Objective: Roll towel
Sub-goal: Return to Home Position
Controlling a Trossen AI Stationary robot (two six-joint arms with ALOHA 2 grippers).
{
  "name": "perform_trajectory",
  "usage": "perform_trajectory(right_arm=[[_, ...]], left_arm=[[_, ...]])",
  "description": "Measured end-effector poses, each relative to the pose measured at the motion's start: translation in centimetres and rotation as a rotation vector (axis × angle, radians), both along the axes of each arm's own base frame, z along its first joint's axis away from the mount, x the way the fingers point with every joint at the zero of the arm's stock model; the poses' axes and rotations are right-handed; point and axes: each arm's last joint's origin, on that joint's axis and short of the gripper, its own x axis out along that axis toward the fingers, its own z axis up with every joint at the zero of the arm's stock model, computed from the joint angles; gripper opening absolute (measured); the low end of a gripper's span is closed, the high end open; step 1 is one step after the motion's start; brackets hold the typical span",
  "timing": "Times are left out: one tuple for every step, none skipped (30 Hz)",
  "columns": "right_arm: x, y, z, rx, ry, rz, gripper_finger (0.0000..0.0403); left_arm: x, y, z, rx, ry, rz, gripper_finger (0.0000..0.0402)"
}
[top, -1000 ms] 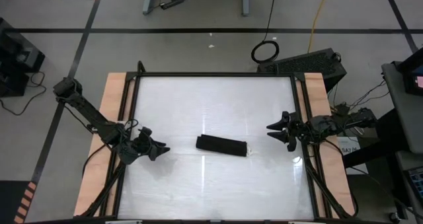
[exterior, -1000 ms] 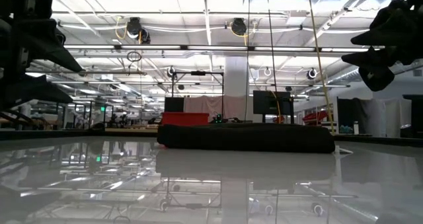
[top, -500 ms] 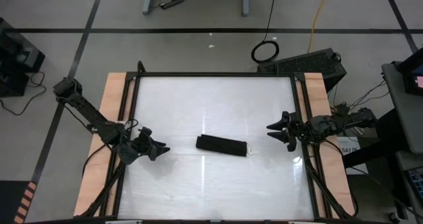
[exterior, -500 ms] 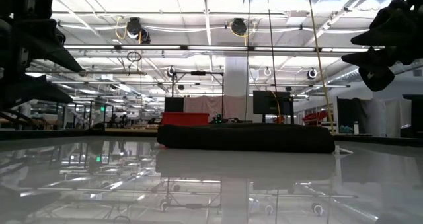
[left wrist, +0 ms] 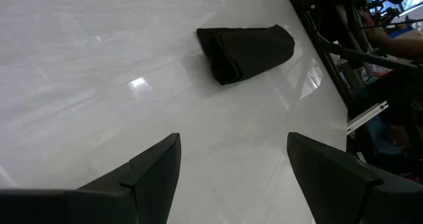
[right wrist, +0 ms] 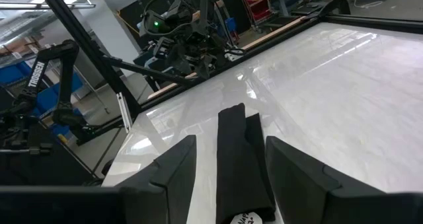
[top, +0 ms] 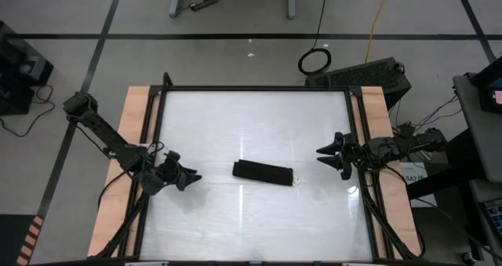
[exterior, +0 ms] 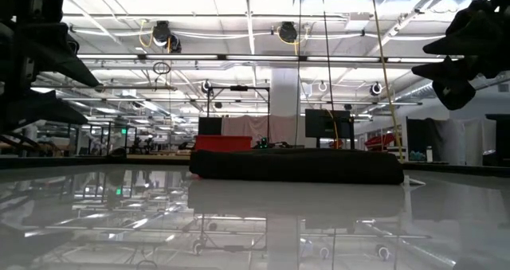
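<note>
So, it's a glossy white counter [top: 259, 117] with wood side strips [top: 129, 140] and grey taped floor [top: 235, 54] around it. One towel [top: 263, 172], rolled into a black log, lies mid-counter. The left end effector [top: 192, 177] and right end effector [top: 329, 158] hover either side, well apart from it, fingers spread, empty. The low view adds the hall's ceiling lights [exterior: 163, 33]; the right wrist view shows the white tag [right wrist: 246, 218] up close.

bright ceiling lights [exterior: 249, 33] glare on the glossy table [top: 259, 117]; towel [exterior: 295, 165] sharp.
</note>
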Motion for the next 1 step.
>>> perform_trajectory(right_arm=[[0.00, 0.00, 0.00, 0.000, 0.000, 0.000, 0.0171]], left_arm=[[0.00, 0.00, 0.00, 0.000, 0.000, 0.000, 0.0281]])
